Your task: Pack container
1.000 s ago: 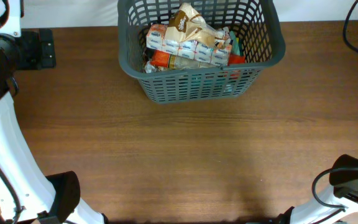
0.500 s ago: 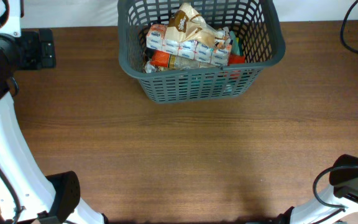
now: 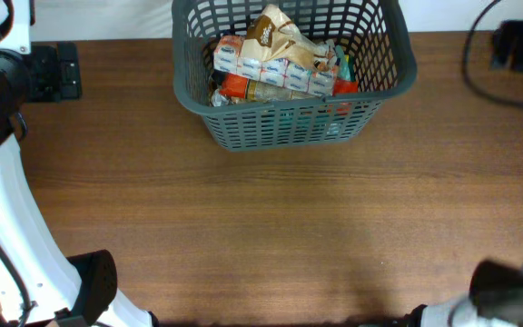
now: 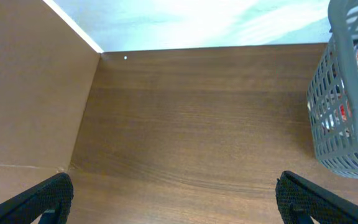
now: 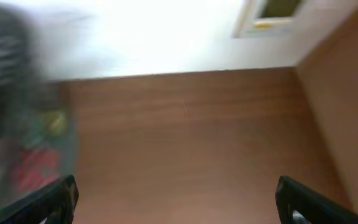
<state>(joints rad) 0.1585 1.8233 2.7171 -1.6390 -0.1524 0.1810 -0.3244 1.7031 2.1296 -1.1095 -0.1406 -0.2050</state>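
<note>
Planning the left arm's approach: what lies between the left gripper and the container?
Only bare table separates left gripper and container, per the left wrist view.

One container (image 3: 192, 94) is counted on one table (image 3: 261, 218). Inside it, one tan bag (image 3: 275, 29), one orange packet (image 3: 235, 86) and one red packet (image 3: 347, 88) are registered. About five white packets with blue labels (image 3: 271, 69) are counted in one row; the exact number cannot be confirmed. Two grippers are counted: left gripper (image 4: 173, 190) and right gripper (image 5: 176, 190).

Basket (image 3: 289, 127) at far middle of table (image 3: 271, 227), packets (image 3: 275, 59) piled inside. Left gripper (image 4: 176, 199) well left of it, right gripper (image 5: 176, 199) well right.
</note>
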